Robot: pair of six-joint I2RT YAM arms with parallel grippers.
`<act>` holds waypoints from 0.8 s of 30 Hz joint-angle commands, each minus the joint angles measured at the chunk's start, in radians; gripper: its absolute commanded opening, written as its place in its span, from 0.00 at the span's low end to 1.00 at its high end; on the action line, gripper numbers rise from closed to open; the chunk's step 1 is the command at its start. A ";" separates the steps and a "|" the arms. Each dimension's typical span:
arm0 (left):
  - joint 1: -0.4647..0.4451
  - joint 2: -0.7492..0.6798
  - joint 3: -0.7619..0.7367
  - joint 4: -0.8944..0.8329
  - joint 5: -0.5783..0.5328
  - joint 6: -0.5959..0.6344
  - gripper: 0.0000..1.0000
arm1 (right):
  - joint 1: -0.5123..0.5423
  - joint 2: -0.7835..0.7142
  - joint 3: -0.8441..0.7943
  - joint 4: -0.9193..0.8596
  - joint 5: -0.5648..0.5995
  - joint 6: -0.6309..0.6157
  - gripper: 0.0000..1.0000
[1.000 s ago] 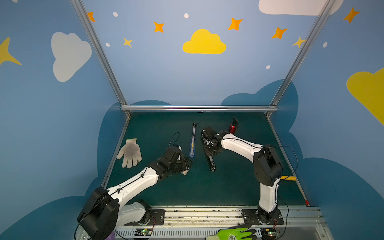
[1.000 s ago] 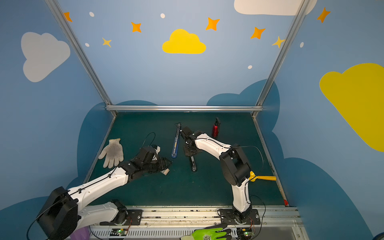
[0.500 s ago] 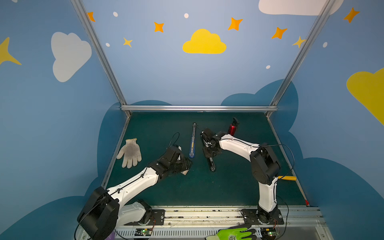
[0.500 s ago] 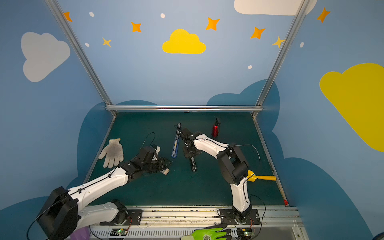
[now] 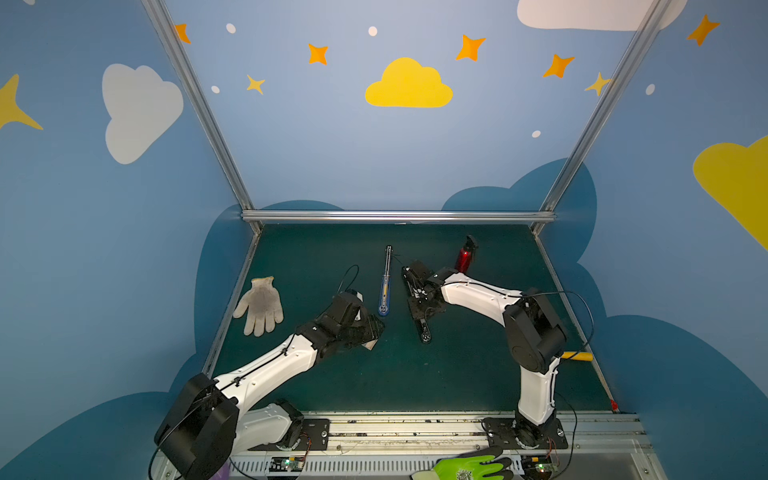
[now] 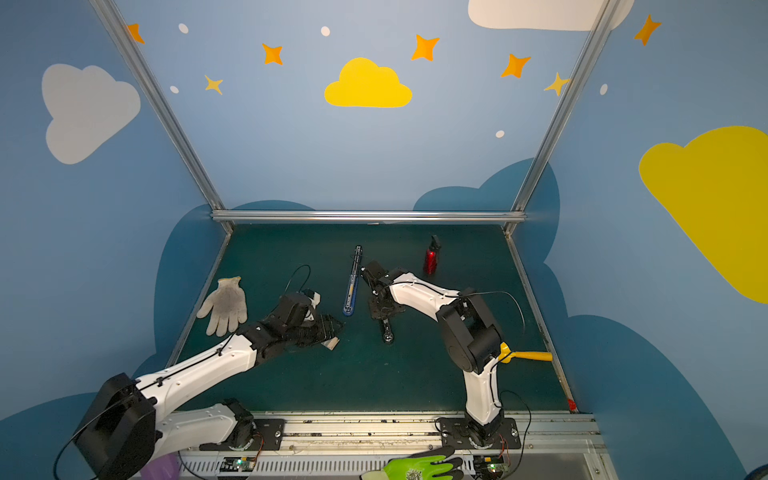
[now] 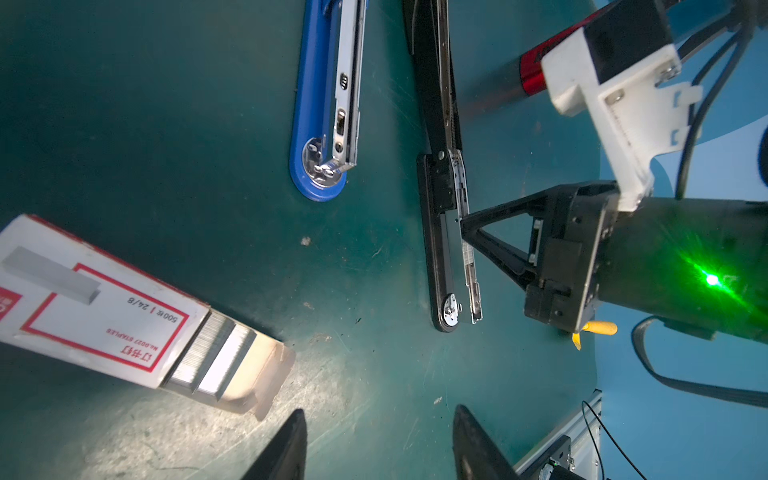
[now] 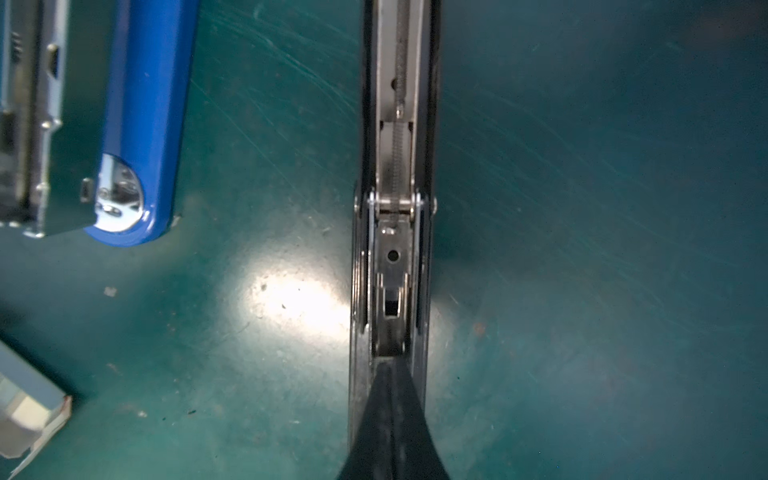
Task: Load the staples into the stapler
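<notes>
Table [image 5: 478, 374]: green; two staplers lie opened flat at its centre.
Right jaws: closed on nothing, tip set in the magazine of the black stapler [image 7: 434, 232], right of the blue stapler [image 7: 316, 104].
Left jaws: open, empty, hovering beside the box [image 7: 95, 299], near-left of the staplers.
Tray [image 7: 266, 374]: slid out of the box.
Staples [image 7: 212, 353]: in the tray, untouched.
Change: the right gripper has moved slightly nearer along the black stapler over the last second; the rest is still.
Meaning: the right gripper is working along the magazine; no strip lifted, so loading remains ahead.
</notes>
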 commanded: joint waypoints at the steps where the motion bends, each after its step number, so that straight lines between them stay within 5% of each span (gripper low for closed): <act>1: -0.002 -0.003 0.002 0.003 -0.002 0.004 0.56 | 0.001 0.023 0.019 -0.067 0.007 0.001 0.00; 24: -0.004 0.030 0.022 0.019 0.015 0.016 0.56 | 0.064 -0.153 -0.137 -0.111 -0.036 0.035 0.01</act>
